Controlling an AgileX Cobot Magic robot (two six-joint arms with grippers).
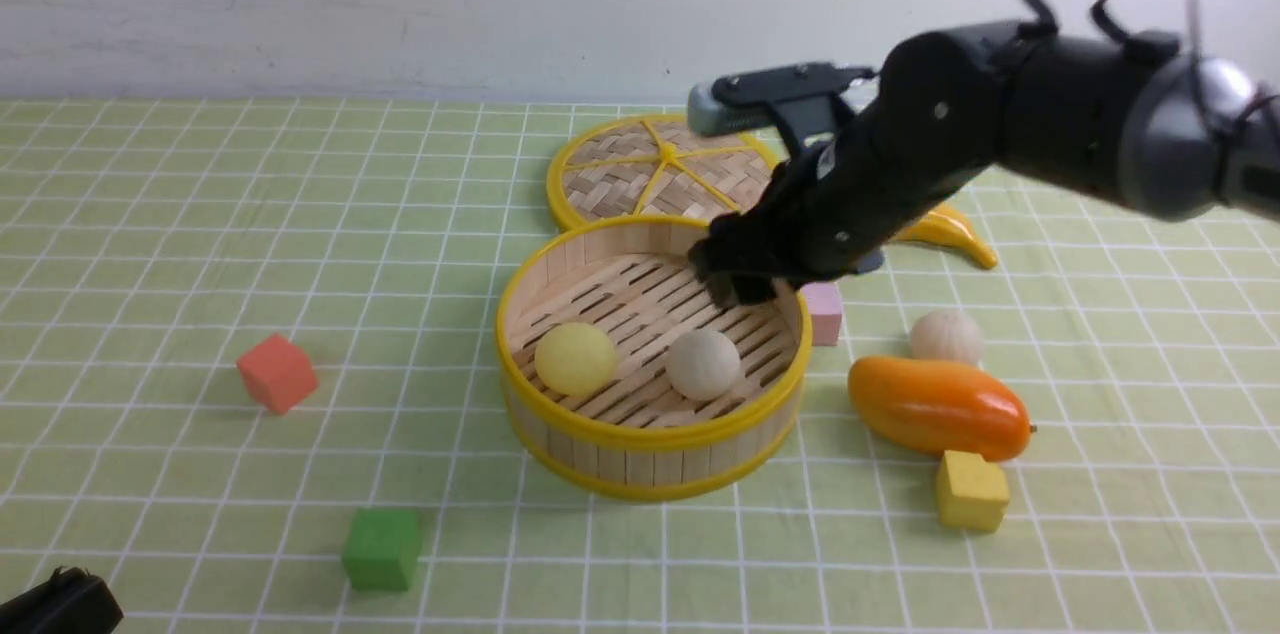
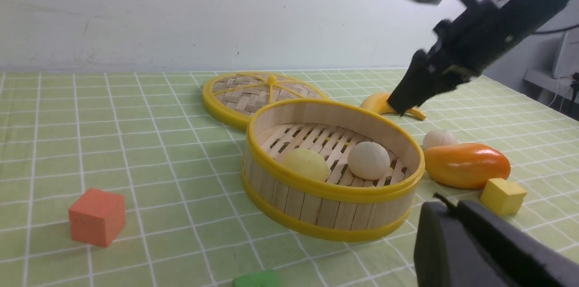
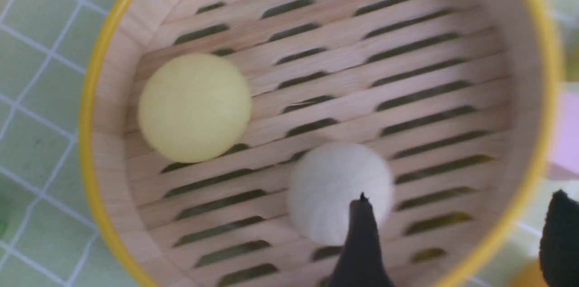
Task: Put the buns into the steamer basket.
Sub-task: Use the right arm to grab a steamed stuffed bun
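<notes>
The steamer basket (image 1: 640, 439) stands mid-table. On its slatted floor lie a smooth pale yellow bun (image 1: 575, 357) and an off-white bun (image 1: 703, 364). Another off-white bun (image 1: 946, 336) rests on the cloth behind the mango (image 1: 940, 406). My right gripper (image 1: 735, 284) hangs open over the basket's far right side with nothing between its fingers. In the right wrist view one finger (image 3: 362, 241) overlaps the off-white bun (image 3: 339, 187), and the other (image 3: 561, 237) is outside the rim (image 3: 90, 142). My left gripper (image 2: 445, 203) is shut and empty, raised at the near left (image 1: 60, 604).
A flat woven lid (image 1: 660, 169) leans behind the basket, with a banana (image 1: 950, 229) to its right. A pink cube (image 1: 825, 312) touches the basket's right side. A yellow cube (image 1: 970, 491), a red cube (image 1: 277, 372) and a green cube (image 1: 382, 548) lie around.
</notes>
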